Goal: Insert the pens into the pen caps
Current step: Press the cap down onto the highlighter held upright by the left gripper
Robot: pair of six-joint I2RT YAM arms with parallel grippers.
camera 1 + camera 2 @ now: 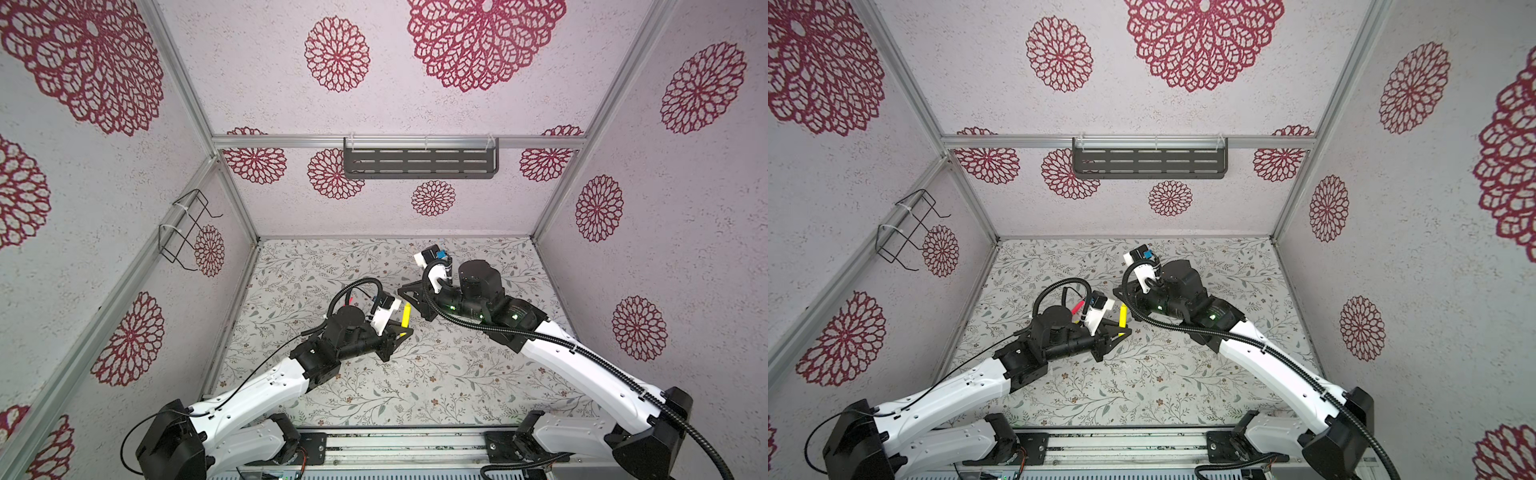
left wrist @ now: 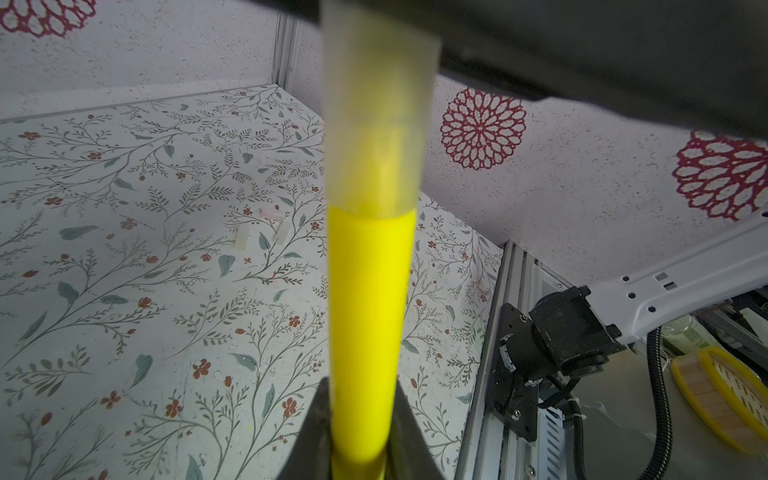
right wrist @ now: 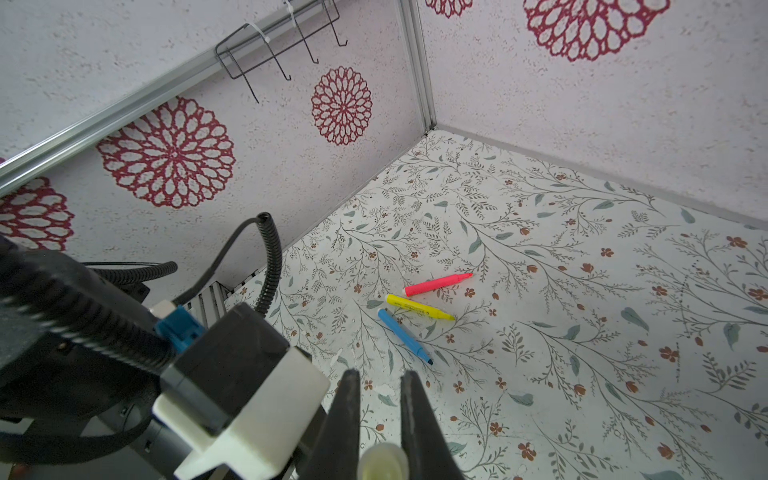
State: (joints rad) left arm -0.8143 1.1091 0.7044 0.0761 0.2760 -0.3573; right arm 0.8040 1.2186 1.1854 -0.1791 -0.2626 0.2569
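White textured walls [image 1: 374,104] with red medallions, enclosing floral tabletop [image 1: 415,382]. Left gripper [image 2: 361,386] clamped on held yellow pen [image 2: 365,299], tip inside translucent pen cap [image 2: 378,104] pinched by right gripper [image 3: 380,382]. Pink pen [image 3: 436,284], loose yellow pen [image 3: 419,307], blue pen [image 3: 405,336] lying close together on tabletop.

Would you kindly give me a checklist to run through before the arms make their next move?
1. Left gripper shut on held yellow pen: ok.
2. Right gripper shut on pen cap: ok.
3. Pen cap over that pen's tip: ok; fully seated: cannot tell.
4. Red-pink pen, second yellow pen and blue pen lying uncapped on mat: ok.
5. Spare caps on mat: ok.
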